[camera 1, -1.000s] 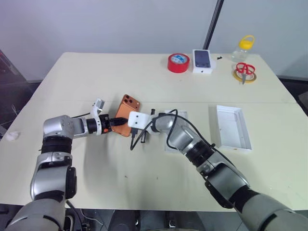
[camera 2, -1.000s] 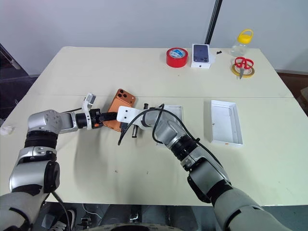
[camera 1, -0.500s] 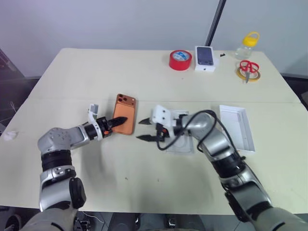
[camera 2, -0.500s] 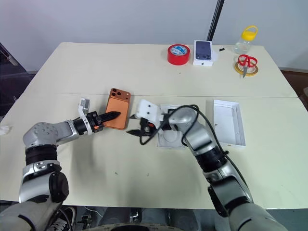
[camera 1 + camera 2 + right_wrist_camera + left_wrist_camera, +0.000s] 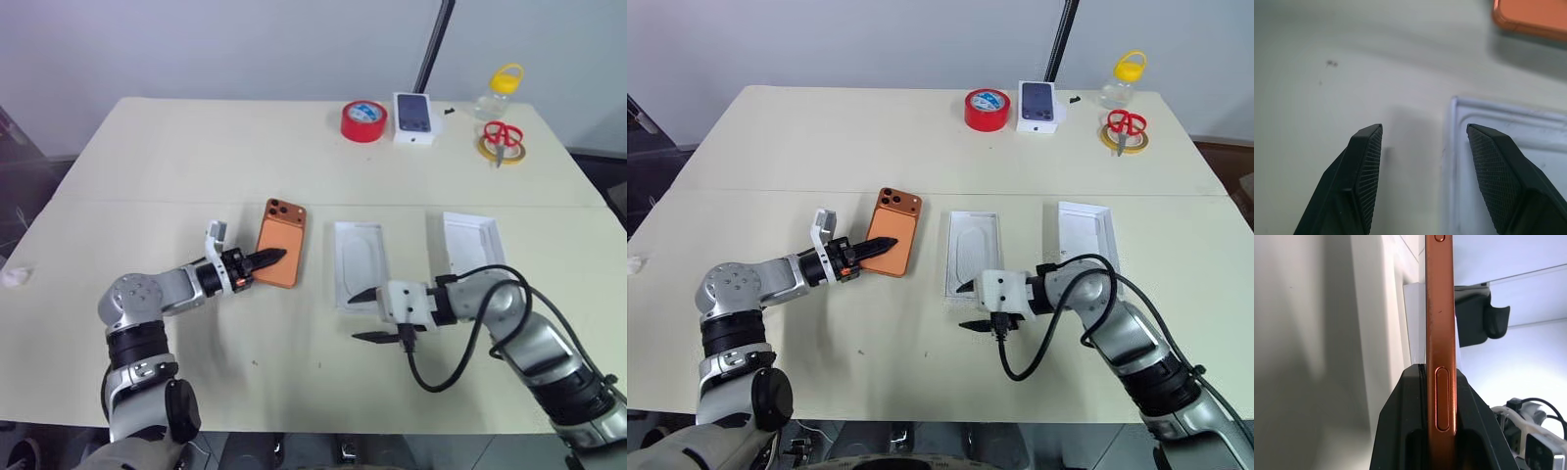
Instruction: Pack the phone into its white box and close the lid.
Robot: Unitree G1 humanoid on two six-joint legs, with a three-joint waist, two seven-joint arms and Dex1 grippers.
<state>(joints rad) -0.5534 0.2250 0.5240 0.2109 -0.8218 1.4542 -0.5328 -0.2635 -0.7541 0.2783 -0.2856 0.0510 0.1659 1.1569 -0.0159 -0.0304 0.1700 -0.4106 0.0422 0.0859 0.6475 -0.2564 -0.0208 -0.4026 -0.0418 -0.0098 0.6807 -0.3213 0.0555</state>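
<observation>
The orange phone (image 5: pixel 285 243) hangs low over the table, back up, just left of the white box (image 5: pixel 360 285). My left gripper (image 5: pixel 272 258) is shut on the phone's near end. In the left wrist view the phone (image 5: pixel 1440 308) runs edge-on between the fingers. The white box lies flat mid-table with a rounded-recess insert showing. The lid (image 5: pixel 473 251) lies open side up to the right of the box. My right gripper (image 5: pixel 358 315) stands open and holds nothing, at the box's near left corner (image 5: pixel 1508 161). A corner of the phone (image 5: pixel 1533 14) shows beyond it.
At the table's far edge stand a red tape roll (image 5: pixel 363 120), a small white box with a phone picture (image 5: pixel 414 117), red scissors on a yellow ring (image 5: pixel 500 142) and a yellow-capped bottle (image 5: pixel 495 93). A black cable (image 5: pixel 441 367) loops from my right wrist.
My right gripper opened and drew back to the box's near side. My left gripper carried the phone rightward, closer to the box.
</observation>
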